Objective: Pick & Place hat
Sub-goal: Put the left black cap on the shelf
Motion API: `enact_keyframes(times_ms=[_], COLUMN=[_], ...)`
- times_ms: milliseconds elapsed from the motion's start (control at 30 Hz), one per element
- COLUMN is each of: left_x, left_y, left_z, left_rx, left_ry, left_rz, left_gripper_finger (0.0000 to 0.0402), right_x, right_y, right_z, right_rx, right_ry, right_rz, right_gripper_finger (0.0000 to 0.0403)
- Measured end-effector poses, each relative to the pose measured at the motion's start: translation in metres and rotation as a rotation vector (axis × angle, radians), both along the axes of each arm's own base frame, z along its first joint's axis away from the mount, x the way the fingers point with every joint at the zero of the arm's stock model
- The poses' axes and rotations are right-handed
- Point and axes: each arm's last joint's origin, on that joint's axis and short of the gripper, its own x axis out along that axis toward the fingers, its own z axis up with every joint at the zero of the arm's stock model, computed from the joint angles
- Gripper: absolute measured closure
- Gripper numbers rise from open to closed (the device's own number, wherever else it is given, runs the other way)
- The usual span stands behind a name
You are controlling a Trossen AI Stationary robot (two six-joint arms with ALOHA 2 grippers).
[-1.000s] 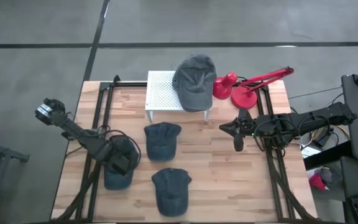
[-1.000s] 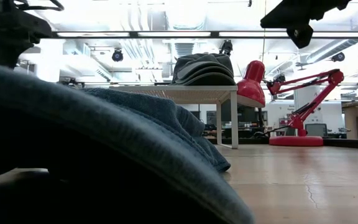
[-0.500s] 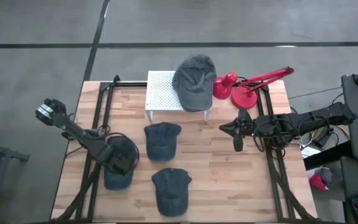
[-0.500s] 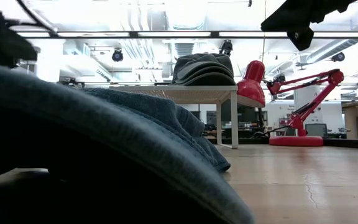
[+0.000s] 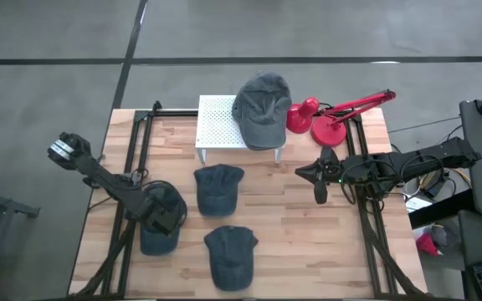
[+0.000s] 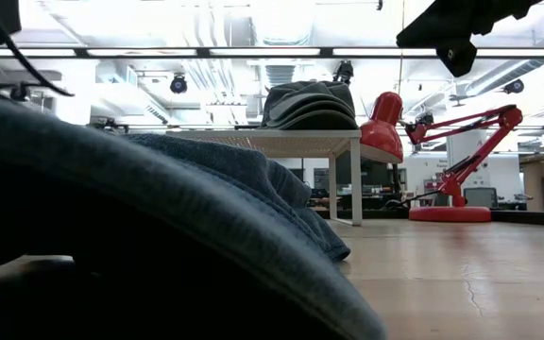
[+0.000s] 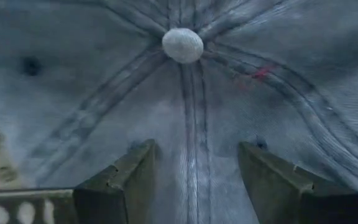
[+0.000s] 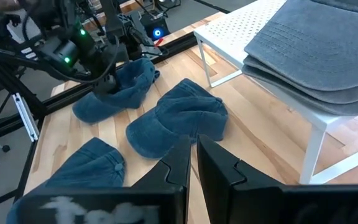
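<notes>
Three blue hats lie crown up on the wooden table: a left one [image 5: 153, 241], a middle one [image 5: 218, 186] and a near one [image 5: 228, 251]. My left gripper [image 5: 161, 217] is open, pointing down over the left hat's crown [image 7: 291, 74]. Its fingers stand on either side of a seam, a little below the top button [image 7: 183, 45]. It also shows in the right wrist view [image 8: 107, 78]. My right gripper [image 5: 312, 173] is shut and empty, held above the table's right part [image 8: 193, 146]. Stacked grey hats [image 5: 262, 109] rest on a white stand [image 5: 216, 125]. My left gripper comes at the left blue hat's crown [image 7: 194, 124] from above, with its open fingers [image 7: 135, 174] on either side of a seam beside the button. I cannot tell whether the fingertips touch the cloth.
A red desk lamp [image 5: 333, 117] stands at the far right, beside the stand. Black frame rails [image 5: 132, 167] run along both sides of the table. Bare wood [image 5: 291, 242] lies between the near hat and the right rail. In the low view the near hat [image 6: 159, 236] fills the foreground.
My left arm has shifted a little over the left blue hat. The hats and my right arm have kept still.
</notes>
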Motion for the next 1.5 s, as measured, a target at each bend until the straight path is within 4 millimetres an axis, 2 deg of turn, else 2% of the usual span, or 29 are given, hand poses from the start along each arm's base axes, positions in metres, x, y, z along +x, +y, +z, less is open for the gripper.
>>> enact_keyframes(times_ms=[267,467,600,833,900,1000,1233,1500], left_x=[-0.014,-0.018,-0.014,-0.008,-0.007,-0.007,0.002,0.009], left_y=[0.009,0.012,0.012,0.014,0.014,0.014,0.007,0.000], left_z=[-0.035,-0.040,-0.039,-0.039,-0.039,-0.038,-0.014,0.045], left_rx=[-0.040,-0.028,0.015,0.130,0.151,0.153,0.132,0.165], left_ry=[-0.017,-0.001,-0.059,-0.173,-0.195,-0.197,-0.201,-0.154], left_rz=[0.017,0.021,0.022,0.011,0.011,0.003,-0.060,-0.146], left_gripper_finger=[0.0179,0.0195,0.0245,0.0377,0.0392,0.0395,0.0399,0.0400], right_x=[0.000,0.000,0.000,0.000,0.000,0.000,0.000,0.000], right_y=[0.000,0.000,0.000,-0.001,-0.001,-0.002,-0.002,-0.002], right_z=[0.000,0.000,0.000,0.000,0.000,0.000,0.000,0.000], right_rx=[0.046,0.056,0.067,0.062,0.056,0.048,0.062,0.069], right_ry=[-0.009,-0.011,-0.014,-0.016,-0.019,-0.020,-0.024,-0.025], right_rz=[-0.019,-0.030,-0.037,-0.051,-0.067,-0.087,-0.093,-0.095], right_gripper_finger=[0.0376,0.0376,0.0376,0.0376,0.0376,0.0376,0.0376,0.0376])
